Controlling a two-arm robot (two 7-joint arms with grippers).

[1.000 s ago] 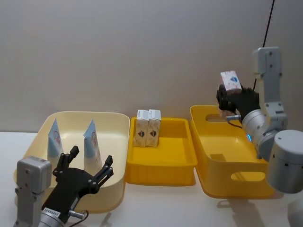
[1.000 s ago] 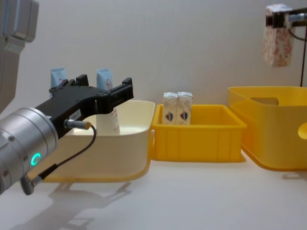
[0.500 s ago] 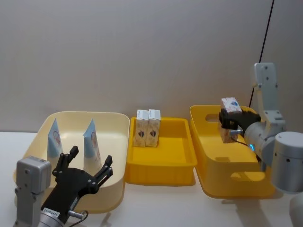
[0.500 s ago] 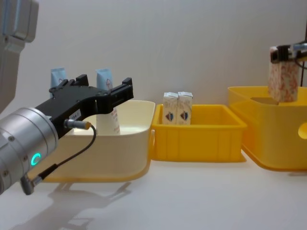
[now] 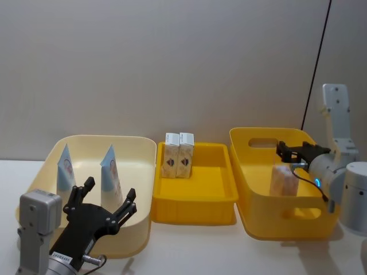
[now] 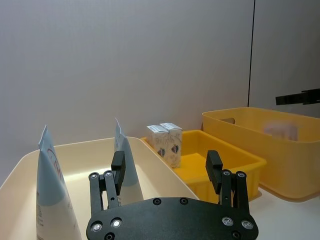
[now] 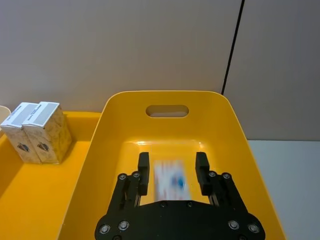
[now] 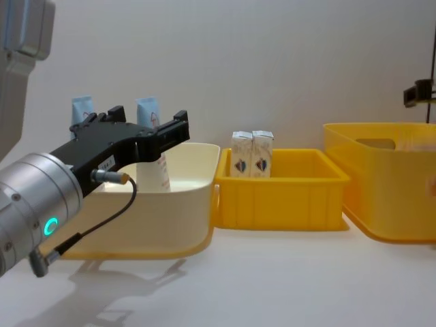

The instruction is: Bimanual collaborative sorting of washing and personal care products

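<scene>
Right gripper [image 7: 172, 162] hangs over the deep yellow plastic bin [image 5: 266, 220] with handle slots. Its fingers are about half open with nothing between them. Directly beneath, inside the bin, sits a small white carton [image 7: 172, 182] — smeared, so probably dropping or just settling.

Left gripper [image 5: 110, 190] hovers at the near edge of the cream plastic bin [image 5: 109, 139], splayed and empty. Two pale-blue-and-white squeeze tubes [image 5: 112, 172] stand upright in that bin, crimped ends up.

Step, as I read it: carton delivered, release done.

Next: the right arm should rise clear of the bin wall, then cross to the shallow yellow plastic tray [image 5: 195, 211]. There two more white cartons [image 5: 179, 154] stand touching at the far end — take the outer one by its free sides.

Markings: a blue-red emblem low on each carton face and a red mark on the tubes. No lettering is legible.
</scene>
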